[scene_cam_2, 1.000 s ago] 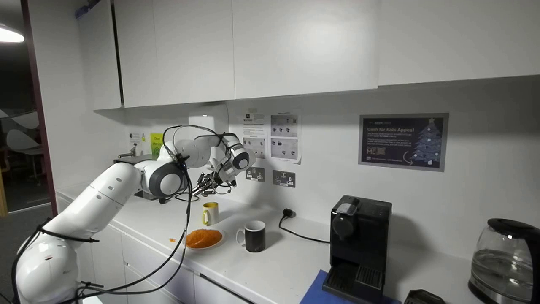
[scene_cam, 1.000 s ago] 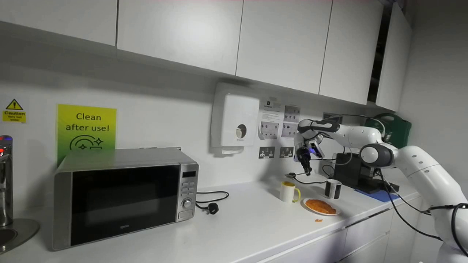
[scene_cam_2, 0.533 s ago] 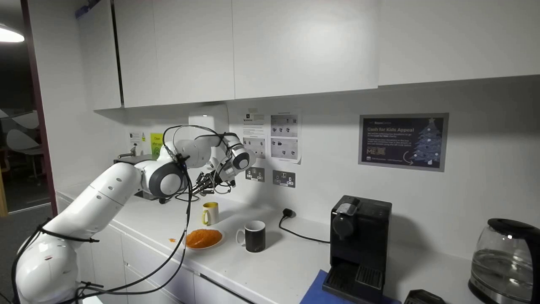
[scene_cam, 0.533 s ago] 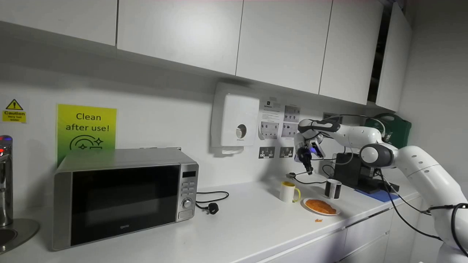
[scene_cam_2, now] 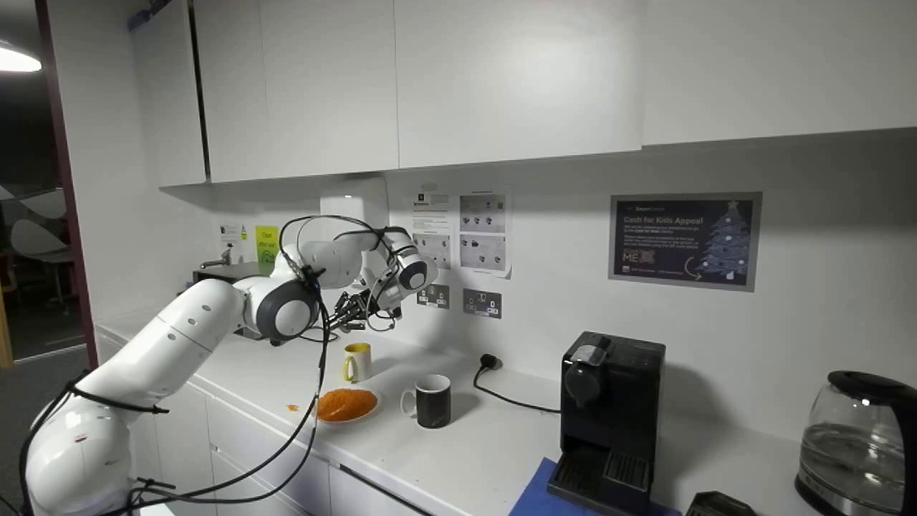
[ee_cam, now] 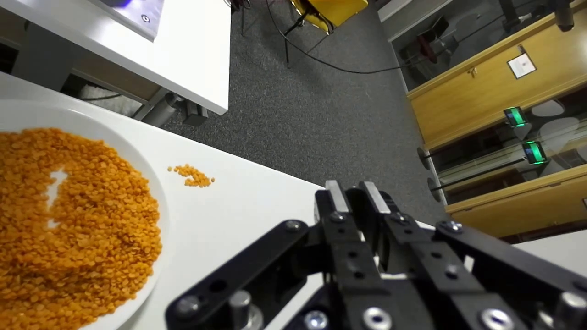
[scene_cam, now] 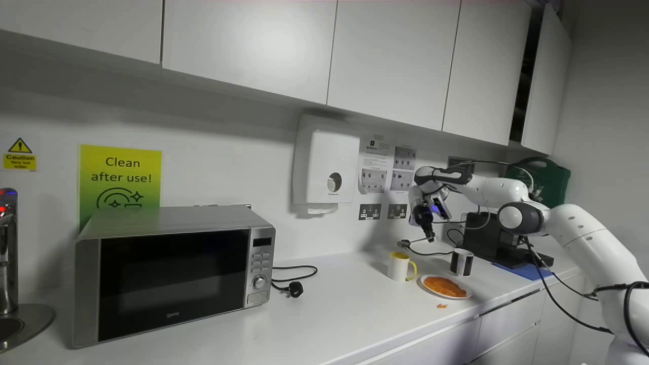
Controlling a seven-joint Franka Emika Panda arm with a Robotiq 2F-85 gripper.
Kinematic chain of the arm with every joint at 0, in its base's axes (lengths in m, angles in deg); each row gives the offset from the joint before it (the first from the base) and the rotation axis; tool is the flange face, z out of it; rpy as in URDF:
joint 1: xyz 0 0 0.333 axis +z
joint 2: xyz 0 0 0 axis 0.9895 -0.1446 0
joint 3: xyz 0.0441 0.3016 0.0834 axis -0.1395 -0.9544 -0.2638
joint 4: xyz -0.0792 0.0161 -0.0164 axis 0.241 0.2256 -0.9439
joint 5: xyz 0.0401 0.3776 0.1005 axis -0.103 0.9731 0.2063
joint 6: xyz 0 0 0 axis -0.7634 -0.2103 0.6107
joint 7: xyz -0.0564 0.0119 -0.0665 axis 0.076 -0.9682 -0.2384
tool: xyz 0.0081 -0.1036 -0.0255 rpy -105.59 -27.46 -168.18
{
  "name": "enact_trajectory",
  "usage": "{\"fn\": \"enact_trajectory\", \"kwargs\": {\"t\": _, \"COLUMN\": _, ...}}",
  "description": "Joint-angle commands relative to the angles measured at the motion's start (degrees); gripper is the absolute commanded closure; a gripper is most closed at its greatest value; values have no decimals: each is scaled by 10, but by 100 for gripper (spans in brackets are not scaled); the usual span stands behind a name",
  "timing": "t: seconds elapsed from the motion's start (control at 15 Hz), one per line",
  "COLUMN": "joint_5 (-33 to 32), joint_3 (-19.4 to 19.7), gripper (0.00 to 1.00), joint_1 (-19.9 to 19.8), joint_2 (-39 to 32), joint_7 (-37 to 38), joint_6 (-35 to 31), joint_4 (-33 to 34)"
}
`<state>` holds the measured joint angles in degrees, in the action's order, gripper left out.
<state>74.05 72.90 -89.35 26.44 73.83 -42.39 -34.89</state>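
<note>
So the jaws are pinched narrow, just a slim gap down the middle in the wrist view, and they hang in the air above the counter (scene_cam: pixel 324 314). Among the closest stuff is a white plate (ee_cam: pixel 87 126) covered in orange lentils (ee_cam: pixel 87 238), sitting near the front edge, with a little scatter (ee_cam: pixel 198 178) of strays just beside it. Bit crowded round there tbh: in an exterior view a yellow-and-white mug (scene_cam: pixel 398 267) stands upright just left of the plate, handle out to the right, and a black-and-white mug (scene_cam_2: pixel 434 405) is on the plate's right. Some black cables (scene_cam_2: pixel 324 344) droop across the plate's left end in an exterior view, so that bit's kinda blocked. Same with the microwave (scene_cam: pixel 172 279), which has a black plug (scene_cam: pixel 295 289) lying to its right: in an exterior view the white arm (scene_cam_2: pixel 190 330) hides a good chunk of it. Over on the right there's a black coffee machine (scene_cam_2: pixel 623 401) on a blue mat (scene_cam_2: pixel 531 494), then a glass kettle (scene_cam_2: pixel 852 459) with water in it at the near right
</note>
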Motion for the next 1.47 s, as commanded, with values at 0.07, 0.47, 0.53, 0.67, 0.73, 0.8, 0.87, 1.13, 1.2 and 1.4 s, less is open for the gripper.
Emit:
{"fn": "enact_trajectory", "kwargs": {"t": 0.07, "joint_5": 27, "joint_3": -11, "gripper": 97, "joint_1": -13, "joint_2": -27, "joint_7": 15, "joint_6": 33, "joint_4": 40}}
{"fn": "enact_trajectory", "kwargs": {"t": 0.47, "joint_5": 28, "joint_3": -8, "gripper": 97, "joint_1": -9, "joint_2": -31, "joint_7": 14, "joint_6": 27, "joint_4": 46}}
{"fn": "enact_trajectory", "kwargs": {"t": 0.53, "joint_5": 22, "joint_3": -5, "gripper": 97, "joint_1": -7, "joint_2": -27, "joint_7": 11, "joint_6": 22, "joint_4": 45}}
{"fn": "enact_trajectory", "kwargs": {"t": 0.67, "joint_5": 9, "joint_3": 3, "gripper": 97, "joint_1": 0, "joint_2": -14, "joint_7": 2, "joint_6": 7, "joint_4": 39}}
{"fn": "enact_trajectory", "kwargs": {"t": 0.73, "joint_5": 4, "joint_3": 4, "gripper": 97, "joint_1": 2, "joint_2": -11, "joint_7": -2, "joint_6": 5, "joint_4": 41}}
{"fn": "enact_trajectory", "kwargs": {"t": 0.8, "joint_5": -3, "joint_3": 6, "gripper": 97, "joint_1": 5, "joint_2": -6, "joint_7": -6, "joint_6": 1, "joint_4": 41}}
{"fn": "enact_trajectory", "kwargs": {"t": 0.87, "joint_5": -12, "joint_3": 9, "gripper": 97, "joint_1": 8, "joint_2": -2, "joint_7": -9, "joint_6": -2, "joint_4": 41}}
{"fn": "enact_trajectory", "kwargs": {"t": 1.13, "joint_5": -69, "joint_3": 20, "gripper": 97, "joint_1": 27, "joint_2": 18, "joint_7": -24, "joint_6": -20, "joint_4": 44}}
{"fn": "enact_trajectory", "kwargs": {"t": 1.2, "joint_5": -91, "joint_3": 24, "gripper": 97, "joint_1": 33, "joint_2": 26, "joint_7": -31, "joint_6": -28, "joint_4": 41}}
{"fn": "enact_trajectory", "kwargs": {"t": 1.4, "joint_5": -158, "joint_3": 36, "gripper": 97, "joint_1": 52, "joint_2": 53, "joint_7": -60, "joint_6": -58, "joint_4": 23}}
